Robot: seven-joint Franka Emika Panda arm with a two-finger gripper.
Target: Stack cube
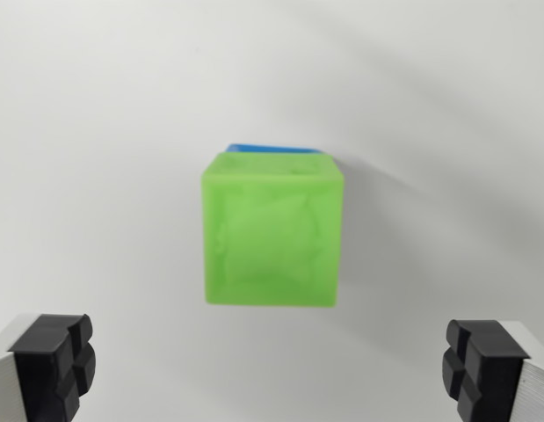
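A translucent green cube (272, 230) fills the middle of the wrist view, seen from above. It rests on a blue cube (272, 148), of which only a thin strip shows along the green cube's far edge. My gripper (272, 369) is open, its two black fingertips (54, 362) at the bottom corners of the picture, far apart. Nothing is between them. The green cube lies ahead of the fingertips and is not touched by them.
A plain white surface (96, 132) surrounds the cubes on all sides. A soft shadow falls toward the wrist view's right of the stack.
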